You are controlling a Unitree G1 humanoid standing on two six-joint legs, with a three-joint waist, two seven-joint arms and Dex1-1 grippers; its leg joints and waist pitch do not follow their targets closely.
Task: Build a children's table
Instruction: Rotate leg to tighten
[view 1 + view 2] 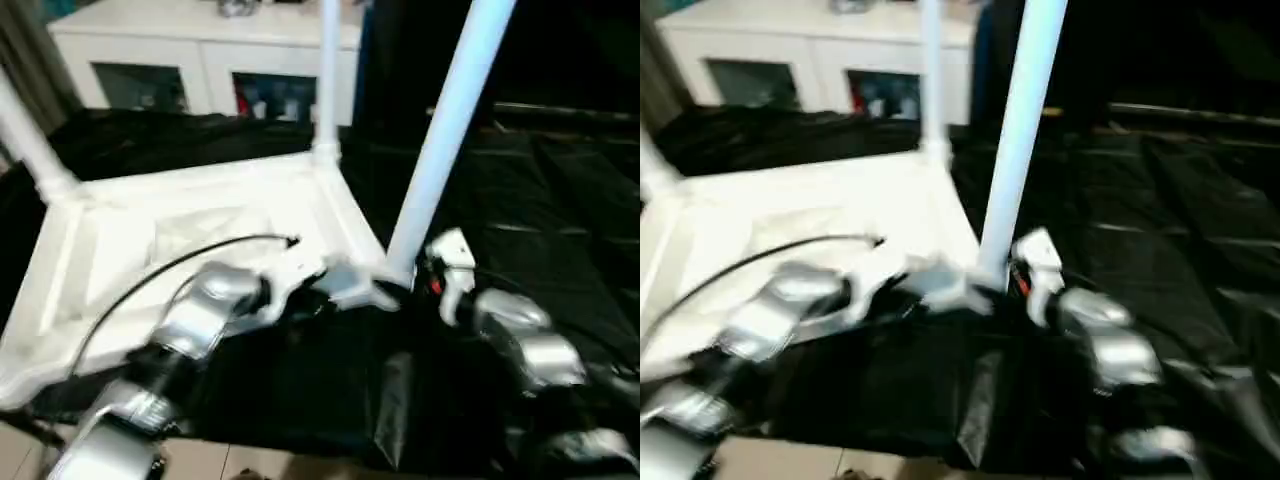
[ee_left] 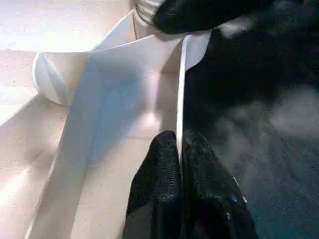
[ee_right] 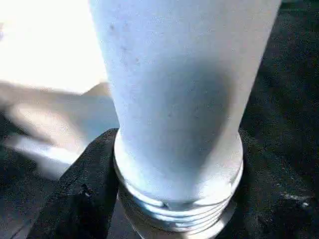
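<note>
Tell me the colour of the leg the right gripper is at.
White: the leg is a plain white tube, clearest in the right wrist view.

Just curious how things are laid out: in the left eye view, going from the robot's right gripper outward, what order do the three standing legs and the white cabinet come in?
1. Near leg, at the right gripper.
2. Middle leg, far corner.
3. Left leg, far left corner.
4. Cabinet, behind.
</note>
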